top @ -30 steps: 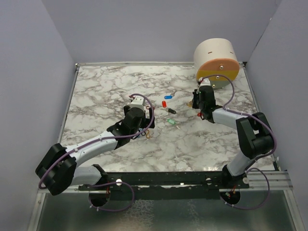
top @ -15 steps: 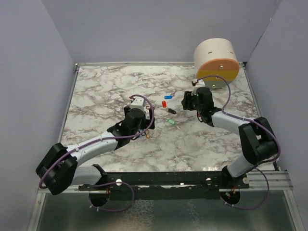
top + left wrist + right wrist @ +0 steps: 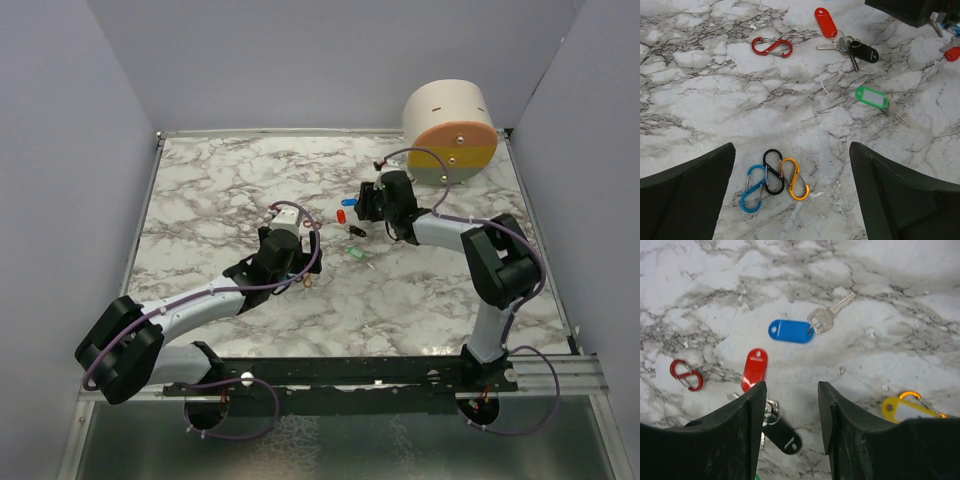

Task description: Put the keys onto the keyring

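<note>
The left fingers (image 3: 685, 195) stand released, spread wide above the marbled counter (image 3: 700, 100) with nothing between them. Seen from the left wrist, the keyring (image 3: 772, 180) lies flat on the counter in the gap between them, toward 6 o'clock of the view: three oval loops side by side, blue, black and orange (the black one in the middle, overlapping its neighbours). A lone red loop (image 3: 772, 47) lies well apart from the bunch at its 12 o'clock. At 1 o'clock of the keyring, the red-tagged key (image 3: 826, 22) and the black-tagged key (image 3: 864, 51) lie in a small heap with their metal shafts crossing. The green-tagged key (image 3: 871, 96) lies alone at 2 o'clock.

The right fingers (image 3: 715, 440) are also released, standing partly apart and grasping nothing, with the black-tagged key on the counter in the gap. In the right wrist view, the blue-tagged key (image 3: 791, 331) lies at 12 o'clock of that gap, its shaft pointing toward 2 o'clock. The yellow-tagged key (image 3: 902, 410) is at 3 o'clock, partly hidden behind the right-hand finger, with an orange wire curve at its upper edge.

From above, a cream drum (image 3: 450, 125) with an orange and yellow face stands at 1 o'clock on the counter.
</note>
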`<state>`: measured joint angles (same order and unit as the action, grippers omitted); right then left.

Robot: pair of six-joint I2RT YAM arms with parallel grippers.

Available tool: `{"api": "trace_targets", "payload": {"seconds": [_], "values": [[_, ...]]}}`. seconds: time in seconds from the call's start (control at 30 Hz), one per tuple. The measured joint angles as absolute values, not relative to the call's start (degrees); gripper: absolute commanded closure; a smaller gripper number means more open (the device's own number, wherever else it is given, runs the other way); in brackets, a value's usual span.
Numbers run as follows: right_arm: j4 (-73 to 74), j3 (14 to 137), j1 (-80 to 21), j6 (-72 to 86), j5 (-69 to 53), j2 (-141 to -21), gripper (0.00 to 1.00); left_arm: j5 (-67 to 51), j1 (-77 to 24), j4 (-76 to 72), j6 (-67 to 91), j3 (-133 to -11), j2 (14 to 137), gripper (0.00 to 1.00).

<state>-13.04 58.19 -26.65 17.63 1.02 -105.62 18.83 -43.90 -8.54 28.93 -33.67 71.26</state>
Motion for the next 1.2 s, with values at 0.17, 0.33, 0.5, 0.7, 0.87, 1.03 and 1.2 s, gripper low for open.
{"api": "trace_targets", "payload": {"seconds": [0.17,0.33,0.5,0.7,0.87,1.03,1.2], "values": [[-12.84,64.1,-26.61,19.75,1.87,-109.84,0.55,18.55,-43.9,-8.69,29.06,-33.61,71.26,0.01],[-11.68,68.4,-26.61,22.39,2.28,-113.78,0.57,18.37,-43.88,-9.26,29.06,-33.61,71.26,0.01],[-9.5,71.4,-26.61,24.91,2.52,-116.42,0.58,18.35,-43.88,-9.72,29.06,-33.5,71.26,0.01],[-7.92,73.12,-26.61,26.92,3.44,-117.62,0.58,18.35,-43.9,-9.85,29.06,-33.04,71.26,0.01],[-6.85,74.35,-26.61,27.92,4.12,-118.89,0.59,18.35,-43.88,-9.85,29.04,-32.99,71.26,0.01],[-6.74,74.63,-26.48,28.91,4.71,-119.7,0.61,18.35,-43.88,-9.85,29.04,-32.97,71.26,0.01],[-6.76,74.65,-26.11,29.85,5.17,-120.22,0.63,18.35,-43.88,-9.85,29.04,-32.97,71.26,0.01]]}}
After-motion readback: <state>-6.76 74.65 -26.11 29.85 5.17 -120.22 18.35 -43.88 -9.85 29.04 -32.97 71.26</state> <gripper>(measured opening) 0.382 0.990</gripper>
